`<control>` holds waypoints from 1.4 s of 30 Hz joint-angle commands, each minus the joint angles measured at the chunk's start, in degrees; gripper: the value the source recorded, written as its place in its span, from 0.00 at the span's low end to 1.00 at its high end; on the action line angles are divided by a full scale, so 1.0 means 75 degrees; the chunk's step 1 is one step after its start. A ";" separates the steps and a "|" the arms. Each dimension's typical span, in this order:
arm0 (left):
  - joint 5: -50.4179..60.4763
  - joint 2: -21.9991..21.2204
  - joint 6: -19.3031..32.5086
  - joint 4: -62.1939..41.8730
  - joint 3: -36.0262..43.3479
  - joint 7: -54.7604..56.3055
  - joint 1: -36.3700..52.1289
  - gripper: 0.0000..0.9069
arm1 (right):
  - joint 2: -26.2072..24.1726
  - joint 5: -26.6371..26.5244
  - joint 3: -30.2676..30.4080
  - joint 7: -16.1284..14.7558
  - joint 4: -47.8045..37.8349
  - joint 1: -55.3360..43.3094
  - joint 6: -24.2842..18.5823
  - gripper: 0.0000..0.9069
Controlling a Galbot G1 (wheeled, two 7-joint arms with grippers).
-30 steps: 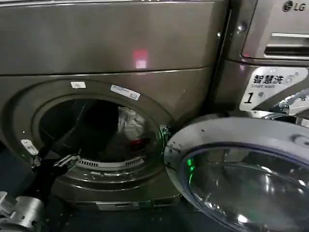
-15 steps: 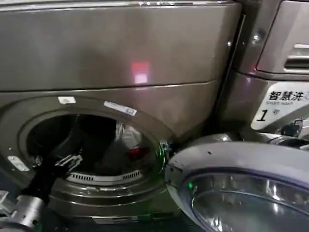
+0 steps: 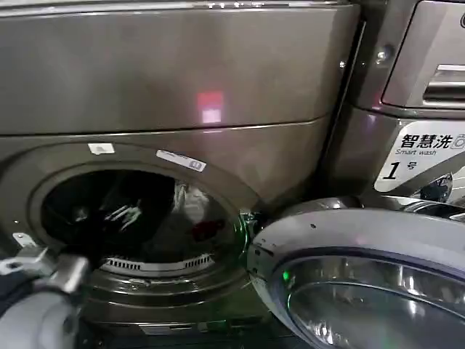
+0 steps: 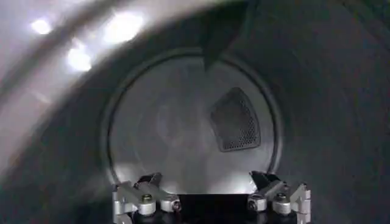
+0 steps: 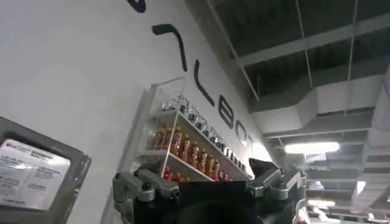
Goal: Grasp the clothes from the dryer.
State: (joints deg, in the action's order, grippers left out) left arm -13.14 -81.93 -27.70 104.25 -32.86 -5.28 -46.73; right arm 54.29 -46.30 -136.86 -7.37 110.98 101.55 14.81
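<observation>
My left arm (image 3: 36, 305) is a rounded silver-grey casing, with a bright metal bracket at its wrist. The left pincer (image 4: 210, 201) has a black body between two silver finger mounts, each a blocky machined piece carrying a brass-ringed screw head and a smaller dark bolt. My right pincer (image 5: 207, 195) is built alike: a black central housing, silver knuckle blocks on both sides with round screw heads, and dark finger roots rising from them.
</observation>
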 commanded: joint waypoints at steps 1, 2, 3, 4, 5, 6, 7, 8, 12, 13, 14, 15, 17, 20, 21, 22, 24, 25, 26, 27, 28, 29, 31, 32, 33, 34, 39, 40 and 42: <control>0.0080 -0.0012 0.0657 -0.2842 0.0554 0.0209 0.1884 1.00 | -0.0031 -0.0012 -0.0011 -0.0016 0.0004 -0.0001 -0.0018 1.00; 0.0106 0.0006 0.0835 -0.3142 0.0691 0.0267 0.2041 1.00 | -0.0039 -0.0015 -0.0006 -0.0031 -0.0002 -0.0004 -0.0028 1.00; 0.0110 0.0048 0.0996 -0.3468 0.0914 0.0393 0.2228 1.00 | -0.0047 -0.0017 0.0003 -0.0037 -0.0010 -0.0012 -0.0041 1.00; 0.0045 0.0066 0.1022 -0.3695 0.1006 0.0476 0.2387 1.00 | -0.0052 -0.0023 0.0013 -0.0036 -0.0016 -0.0016 -0.0055 1.00; 0.0014 0.0074 0.1057 -0.3914 0.1109 0.0476 0.2578 1.00 | -0.0052 -0.0031 0.0032 -0.0036 0.0003 -0.0015 -0.0063 1.00; -0.0029 0.0080 0.1117 -0.4066 0.1175 0.0477 0.2758 1.00 | -0.0050 -0.0041 0.0051 -0.0035 0.0016 -0.0021 -0.0062 1.00; -0.0100 0.0060 0.1140 -0.4223 0.1218 0.0478 0.2911 1.00 | -0.0050 -0.0041 0.0075 -0.0031 0.0030 -0.0043 -0.0062 1.00; -0.0151 0.0011 0.1179 -0.4532 0.1253 0.0500 0.3139 1.00 | -0.0048 -0.0041 0.0119 -0.0031 0.0041 -0.0080 -0.0062 1.00; -0.0199 -0.0125 0.1391 -0.5548 0.1339 0.0518 0.3743 1.00 | -0.0021 -0.0039 0.0282 -0.0032 0.0103 -0.0161 -0.0079 1.00; -0.0210 -0.0136 0.1452 -0.5768 0.1342 0.0513 0.3889 1.00 | -0.0011 -0.0040 0.0299 -0.0037 0.0112 -0.0175 -0.0081 1.00; -0.0216 -0.0161 0.1509 -0.6070 0.1337 0.0488 0.4021 1.00 | -0.0007 -0.0038 0.0313 -0.0042 0.0117 -0.0181 -0.0079 1.00; -0.0206 -0.0173 0.1561 -0.6244 0.1333 0.0465 0.4115 1.00 | -0.0006 -0.0038 0.0324 -0.0045 0.0115 -0.0191 -0.0080 1.00; -0.0249 -0.0212 0.1598 -0.6655 0.1349 0.0375 0.4378 1.00 | -0.0005 -0.0036 0.0351 -0.0049 0.0123 -0.0220 -0.0087 1.00; -0.0205 -0.0350 0.1724 -0.7382 0.1384 0.0321 0.4780 1.00 | 0.0061 -0.0040 0.0466 -0.0054 0.0256 -0.0275 -0.0092 1.00; -0.0166 -0.0386 0.1782 -0.7814 0.1418 0.0290 0.4953 1.00 | 0.0098 -0.0046 0.0498 -0.0061 0.0296 -0.0284 -0.0094 1.00; -0.0154 -0.0394 0.1871 -0.8080 0.1468 0.0214 0.5123 1.00 | 0.0107 -0.0052 0.0501 -0.0061 0.0305 -0.0287 -0.0097 1.00; -0.0090 -0.0368 0.2016 -0.8746 0.1608 0.0080 0.5393 1.00 | 0.0115 -0.0061 0.0466 -0.0071 0.0278 -0.0277 -0.0125 1.00; -0.0100 -0.0358 0.2047 -0.8928 0.1660 -0.0018 0.5475 1.00 | 0.0119 -0.0065 0.0437 -0.0080 0.0264 -0.0264 -0.0137 1.00; -0.0153 -0.0351 0.2065 -0.9150 0.1708 -0.0119 0.5574 1.00 | 0.0125 -0.0083 0.0414 -0.0080 0.0264 -0.0255 -0.0145 1.00; -0.0189 -0.0348 0.2035 -0.9323 0.1754 -0.0280 0.5653 1.00 | 0.0132 -0.0101 0.0406 -0.0080 0.0269 -0.0248 -0.0148 1.00; -0.0199 -0.0324 0.1946 -0.9436 0.1861 -0.0545 0.5708 1.00 | 0.0138 -0.0129 0.0398 -0.0081 0.0282 -0.0241 -0.0148 1.00; -0.0182 -0.0277 0.1790 -0.9471 0.1999 -0.0926 0.5739 1.00 | 0.0140 -0.0143 0.0396 -0.0081 0.0293 -0.0238 -0.0151 1.00; 0.0023 -0.0116 0.1486 -0.9488 0.2530 -0.1952 0.5818 1.00 | 0.0146 -0.0157 0.0395 -0.0083 0.0314 -0.0220 -0.0161 1.00; 0.0247 -0.0049 0.1519 -0.9570 0.2834 -0.2522 0.5894 1.00 | 0.0152 -0.0167 0.0392 -0.0085 0.0317 -0.0213 -0.0166 1.00; 0.0572 0.0025 0.1578 -0.9770 0.3157 -0.3041 0.5993 1.00 | 0.0166 -0.0171 0.0392 -0.0088 0.0328 -0.0210 -0.0177 1.00; 0.0711 0.0056 0.1638 -0.9835 0.3348 -0.3326 0.6052 1.00 | 0.0179 -0.0173 0.0395 -0.0094 0.0340 -0.0204 -0.0182 1.00; 0.1813 0.0231 0.2189 -1.0234 0.4625 -0.4617 0.6202 1.00 | 0.0210 -0.0175 0.0320 -0.0123 0.0311 -0.0156 -0.0212 1.00; 0.2061 0.0230 0.2290 -1.0334 0.4832 -0.4801 0.6221 1.00 | 0.0208 -0.0177 0.0312 -0.0126 0.0310 -0.0153 -0.0214 1.00; 0.2581 0.0221 0.2469 -1.0502 0.5034 -0.5054 0.6272 1.00 | 0.0203 -0.0173 0.0307 -0.0131 0.0304 -0.0149 -0.0218 1.00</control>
State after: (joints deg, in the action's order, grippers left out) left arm -5.81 -81.11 -12.94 32.14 -7.06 -27.52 -2.16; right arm 55.81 -47.57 -134.36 -8.29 113.39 100.38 13.22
